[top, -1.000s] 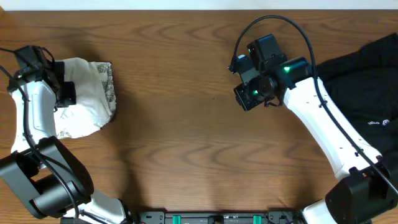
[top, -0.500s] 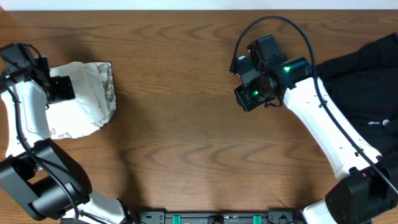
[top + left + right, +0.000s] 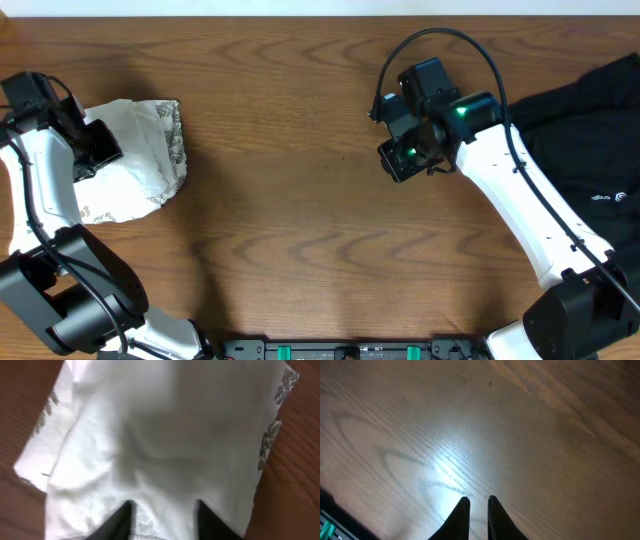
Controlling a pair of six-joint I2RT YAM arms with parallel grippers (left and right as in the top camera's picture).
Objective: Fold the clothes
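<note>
The white T-shirt with the pixel computer graphic is not in view. A folded white fern-print cloth (image 3: pixel 140 165) lies at the far left of the table. My left gripper (image 3: pixel 95 150) hovers over its left part, open and empty; in the left wrist view the fingertips (image 3: pixel 165 506) stand apart well above the cloth (image 3: pixel 165 435). My right gripper (image 3: pixel 400 160) hangs over bare wood right of centre. Its fingers (image 3: pixel 477 500) are nearly together with nothing between them.
A black garment with a small white logo (image 3: pixel 590 130) lies crumpled at the right edge, under the right arm. The brown wooden table (image 3: pixel 280 200) stretches between the two arms. The robot base sits at the front edge.
My left gripper has barely shifted and is still over the fern-print cloth. The right arm has not moved.
</note>
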